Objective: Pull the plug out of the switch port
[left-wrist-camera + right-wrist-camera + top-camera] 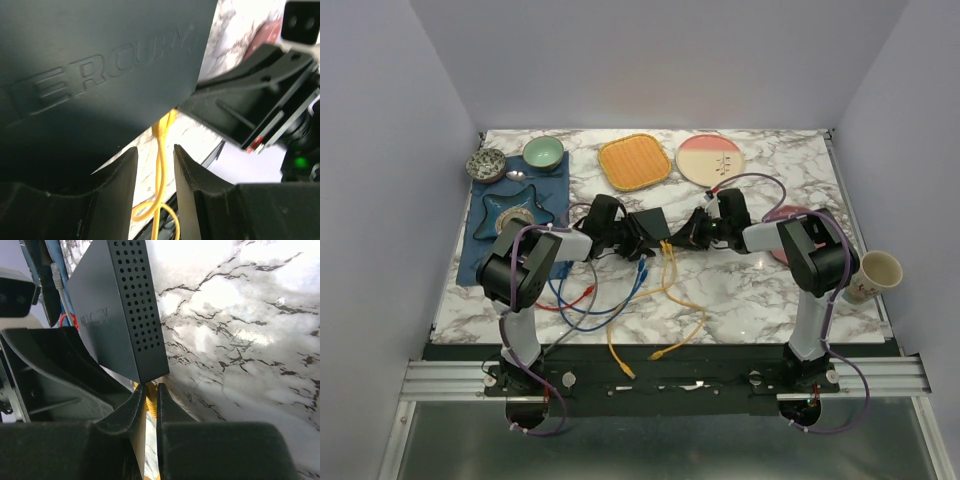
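The dark switch point(648, 222) lies mid-table between both arms. It fills the upper left of the left wrist view point(100, 65) and shows its vented side in the right wrist view point(120, 315). A yellow plug point(151, 401) sits in a port at the switch's lower corner, its yellow cable point(161, 165) trailing down. My right gripper point(151, 390) is shut on the plug's boot, just under that corner. My left gripper point(154, 150) stands open at the switch's edge, with only marble and cable seen between its fingers. The right gripper's black body point(250, 110) is close beside it.
Blue cables point(640, 275), a red cable point(580, 300) and more yellow cable point(675, 300) sprawl in front of the switch. An orange plate point(635, 161), pink plate point(710, 158), two bowls point(543, 152), a blue cloth point(485, 255) and a paper cup point(876, 275) ring the table.
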